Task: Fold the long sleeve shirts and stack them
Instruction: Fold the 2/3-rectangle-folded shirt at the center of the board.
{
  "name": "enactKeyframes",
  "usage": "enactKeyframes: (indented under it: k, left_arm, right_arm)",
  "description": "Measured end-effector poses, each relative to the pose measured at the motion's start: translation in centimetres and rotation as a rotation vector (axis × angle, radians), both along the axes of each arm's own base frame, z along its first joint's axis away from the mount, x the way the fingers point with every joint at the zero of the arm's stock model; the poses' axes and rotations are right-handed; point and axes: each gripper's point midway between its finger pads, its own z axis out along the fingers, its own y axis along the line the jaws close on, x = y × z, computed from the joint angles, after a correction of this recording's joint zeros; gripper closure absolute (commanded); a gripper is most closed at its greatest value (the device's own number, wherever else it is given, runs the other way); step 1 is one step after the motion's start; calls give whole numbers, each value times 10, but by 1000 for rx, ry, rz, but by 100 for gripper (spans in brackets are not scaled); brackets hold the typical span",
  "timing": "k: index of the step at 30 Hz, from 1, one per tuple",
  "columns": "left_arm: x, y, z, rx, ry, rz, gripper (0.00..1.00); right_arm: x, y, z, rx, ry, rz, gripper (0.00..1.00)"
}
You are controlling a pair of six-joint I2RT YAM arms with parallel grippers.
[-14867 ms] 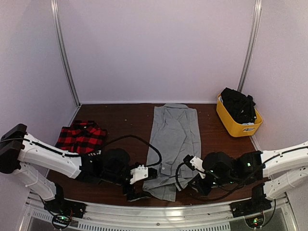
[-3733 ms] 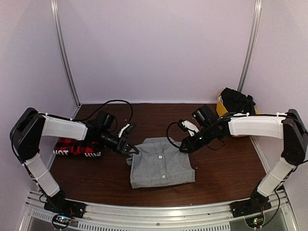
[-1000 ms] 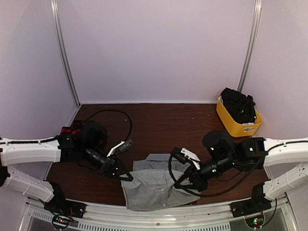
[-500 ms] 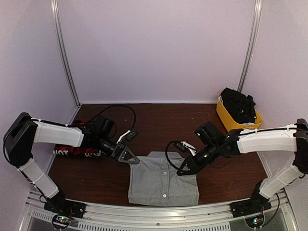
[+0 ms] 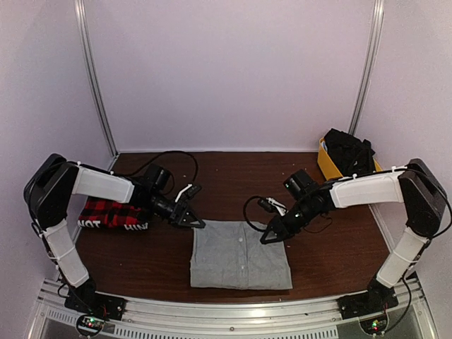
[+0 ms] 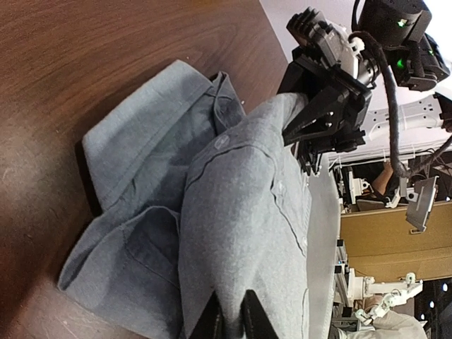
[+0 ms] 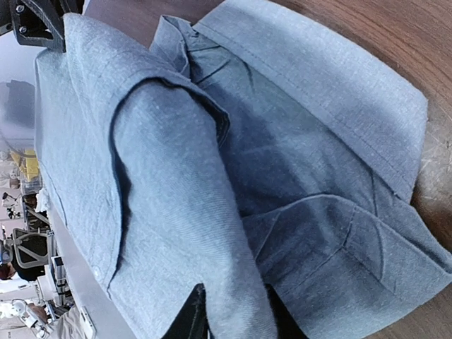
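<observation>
grey shirt near table edge, plaid shirt well apart

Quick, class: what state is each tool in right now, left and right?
Left tool: closed on the grey shirt.
Right tool: part open on the grey shirt.

Robotics lab test cell. Plain pale panels on metal posts enclose a brown table. More robot hardware stands beyond.
</observation>
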Motion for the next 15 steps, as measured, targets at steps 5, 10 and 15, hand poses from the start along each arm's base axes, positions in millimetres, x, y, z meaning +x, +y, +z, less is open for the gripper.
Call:
enactKeyframes:
  k: [5,10,15]
  left_arm:
    - [11,-3,-18,48,8,16,81]
    - [16,4,-38,137,1,48,61]
    - [24,11,-48,214,-35,80,2]
  right_arm:
    - [7,-7,-11,-25,21,-24,75]
    - [16,-15,-16,-55,4,-58,71]
    - [23,-24,-22,-104,-18,-91,71]
